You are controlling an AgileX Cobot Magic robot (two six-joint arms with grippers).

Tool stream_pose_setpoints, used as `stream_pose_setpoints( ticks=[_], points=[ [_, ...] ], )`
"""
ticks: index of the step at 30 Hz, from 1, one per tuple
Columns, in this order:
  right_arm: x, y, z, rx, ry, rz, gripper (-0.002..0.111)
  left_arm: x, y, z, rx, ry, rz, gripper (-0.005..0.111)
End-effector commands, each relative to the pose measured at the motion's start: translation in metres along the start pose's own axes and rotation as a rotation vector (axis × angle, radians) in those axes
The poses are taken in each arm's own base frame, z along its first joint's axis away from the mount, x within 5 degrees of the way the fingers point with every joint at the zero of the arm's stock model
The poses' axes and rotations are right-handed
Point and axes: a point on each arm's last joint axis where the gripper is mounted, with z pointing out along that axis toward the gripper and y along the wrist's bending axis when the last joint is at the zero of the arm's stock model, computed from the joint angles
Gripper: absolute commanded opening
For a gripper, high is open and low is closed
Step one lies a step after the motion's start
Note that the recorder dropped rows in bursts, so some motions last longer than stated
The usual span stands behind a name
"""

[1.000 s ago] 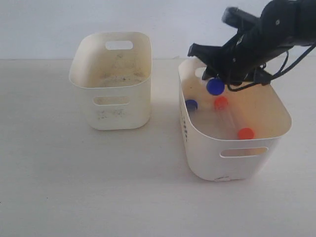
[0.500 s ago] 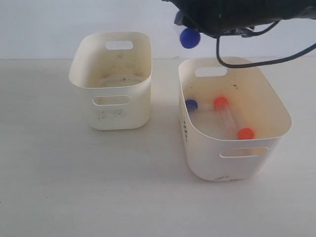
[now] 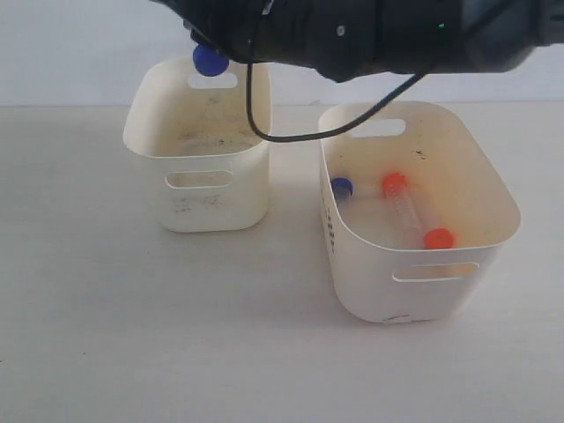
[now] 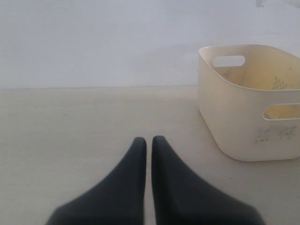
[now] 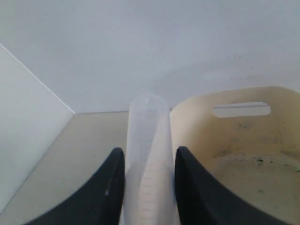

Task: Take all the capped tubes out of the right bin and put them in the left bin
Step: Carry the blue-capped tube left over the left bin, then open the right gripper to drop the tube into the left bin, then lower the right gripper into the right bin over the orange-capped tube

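Observation:
My right gripper is shut on a clear tube. Its blue cap hangs above the back rim of the smaller, smudged left bin, with the dark right arm stretched across the top of the exterior view. Inside the larger right bin lie three more tubes: one with a blue cap and two with orange caps. My left gripper is shut on nothing, well above the table beside the left bin. It is out of the exterior view.
A black cable loops down from the right arm between the two bins. A pale wall rises right behind both bins. Bare table lies in front of the bins.
My right arm has lifted the blue-capped tube out of the right bin and carried it left, from above the right bin's back rim to above the left bin. Three tubes stay put.

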Motion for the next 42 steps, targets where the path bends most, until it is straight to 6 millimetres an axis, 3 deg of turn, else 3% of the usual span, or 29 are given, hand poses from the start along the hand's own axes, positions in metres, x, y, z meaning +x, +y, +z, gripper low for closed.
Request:
stream_pose_setpoints(
  ticks=[1, 4, 6, 10, 14, 18, 22, 28, 42],
  points=[
    [0.008, -0.002, 0.026, 0.026, 0.086, -0.023, 0.025, -0.002, 0.0, 0.0, 0.001, -0.007, -0.016, 0.004],
    [0.015, -0.005, 0.037, 0.043, 0.134, -0.024, 0.062, -0.002, 0.0, 0.0, 0.001, -0.007, -0.016, 0.004],
    [0.016, -0.005, 0.039, 0.049, 0.149, -0.024, 0.074, -0.002, 0.0, 0.0, 0.001, -0.007, -0.016, 0.004],
    [0.013, -0.003, 0.034, 0.049, 0.16, -0.026, 0.06, -0.002, 0.0, 0.0, 0.001, -0.007, -0.016, 0.004],
    [-0.008, 0.005, 0.013, 0.059, 0.189, -0.13, 0.031, -0.002, 0.0, 0.0, 0.001, -0.007, -0.016, 0.004],
    [-0.039, -0.006, -0.021, 0.155, 0.268, -0.2, 0.0, -0.002, 0.0, 0.0, 0.001, -0.007, -0.016, 0.004],
    [-0.06, -0.039, -0.055, 0.336, 0.419, -0.218, 0.0, -0.002, 0.0, 0.0, 0.001, -0.007, -0.016, 0.004],
    [-0.059, -0.089, -0.079, 0.536, 0.685, -0.172, 0.0, -0.002, 0.0, 0.0, 0.001, -0.007, -0.016, 0.004],
    [-0.012, -0.124, -0.054, 0.688, 0.926, -0.063, 0.0, -0.002, 0.0, 0.0, 0.001, -0.007, -0.016, 0.004]
  ],
)
